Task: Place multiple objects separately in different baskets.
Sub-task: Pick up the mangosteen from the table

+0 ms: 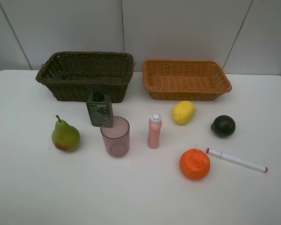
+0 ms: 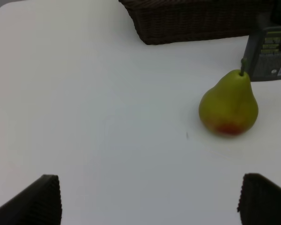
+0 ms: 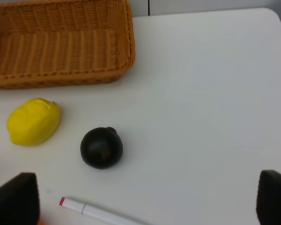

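L gripper (image 2: 149, 202), R gripper (image 3: 147, 201) spread wide; pump bottle (image 1: 98, 111) btwn cup (image 1: 115, 137), dark basket (image 1: 75, 92).

Baskets: two – dark brown-green basket (image 1: 84, 90), orange-tan basket (image 1: 187, 94).
Fruit: four – pear (image 1: 65, 136), lemon (image 1: 183, 112), orange (image 1: 194, 164), dark green round fruit (image 1: 223, 125).
Bottles: two – dark green pump bottle (image 1: 99, 110), small pink bottle (image 1: 154, 133).
Pink cup (image 1: 115, 137): one.
White marker (image 1: 236, 160): one.

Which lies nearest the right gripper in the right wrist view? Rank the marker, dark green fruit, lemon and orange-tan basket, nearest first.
From the right gripper:
1. white marker, close by its fingers.
2. dark green fruit, just beyond the marker.
3. lemon, past the fruit, off to its side.
4. orange-tan basket, farthest back.
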### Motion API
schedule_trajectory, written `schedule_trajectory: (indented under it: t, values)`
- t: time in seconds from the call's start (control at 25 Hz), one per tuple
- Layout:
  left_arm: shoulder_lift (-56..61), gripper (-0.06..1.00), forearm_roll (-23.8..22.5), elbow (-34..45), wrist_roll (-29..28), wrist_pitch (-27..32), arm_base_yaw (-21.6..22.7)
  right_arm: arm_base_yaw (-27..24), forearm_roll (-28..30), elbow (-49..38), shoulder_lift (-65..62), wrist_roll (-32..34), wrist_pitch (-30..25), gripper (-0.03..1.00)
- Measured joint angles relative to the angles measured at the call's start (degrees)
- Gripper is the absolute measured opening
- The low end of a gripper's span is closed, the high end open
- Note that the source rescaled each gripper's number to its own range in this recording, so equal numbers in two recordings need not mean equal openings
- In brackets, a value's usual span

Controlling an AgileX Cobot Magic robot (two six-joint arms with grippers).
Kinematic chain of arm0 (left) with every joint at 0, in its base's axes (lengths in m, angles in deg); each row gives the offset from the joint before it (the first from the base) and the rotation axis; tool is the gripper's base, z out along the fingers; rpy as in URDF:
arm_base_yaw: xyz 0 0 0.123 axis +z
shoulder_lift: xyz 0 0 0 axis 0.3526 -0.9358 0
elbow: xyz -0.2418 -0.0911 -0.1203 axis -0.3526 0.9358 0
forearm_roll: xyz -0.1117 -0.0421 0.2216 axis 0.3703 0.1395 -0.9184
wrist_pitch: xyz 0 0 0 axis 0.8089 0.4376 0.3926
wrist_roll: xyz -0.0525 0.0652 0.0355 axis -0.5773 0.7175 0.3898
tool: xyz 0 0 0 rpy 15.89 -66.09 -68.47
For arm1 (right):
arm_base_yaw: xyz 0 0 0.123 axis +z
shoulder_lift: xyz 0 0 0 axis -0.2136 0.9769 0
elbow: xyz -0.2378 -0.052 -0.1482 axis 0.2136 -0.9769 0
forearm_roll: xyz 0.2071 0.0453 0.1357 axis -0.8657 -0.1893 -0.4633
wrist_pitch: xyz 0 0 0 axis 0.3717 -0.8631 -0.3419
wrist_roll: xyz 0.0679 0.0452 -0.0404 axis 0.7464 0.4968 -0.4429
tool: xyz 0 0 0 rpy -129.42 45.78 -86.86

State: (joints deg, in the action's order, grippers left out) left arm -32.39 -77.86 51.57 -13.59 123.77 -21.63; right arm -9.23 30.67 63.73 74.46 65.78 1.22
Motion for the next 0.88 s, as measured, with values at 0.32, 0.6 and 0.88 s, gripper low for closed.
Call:
schedule_trajectory:
  t: [0.32, 0.6, 0.88]
  values:
    - [0.0, 1.0, 0.0, 0.0, 0.0, 0.0, 0.0, 0.0, 0.0, 5.6, 18.7, 0.2, 0.3, 0.97]
    - [0.0, 1.0, 0.0, 0.0, 0.0, 0.0, 0.0, 0.0, -0.2, 5.8, 27.9, 0.3, 4.1, 0.97]
    - [0.0, 1.0, 0.0, 0.0, 0.0, 0.0, 0.0, 0.0, -0.2, 5.9, 38.2, 0.4, 11.4, 0.95]
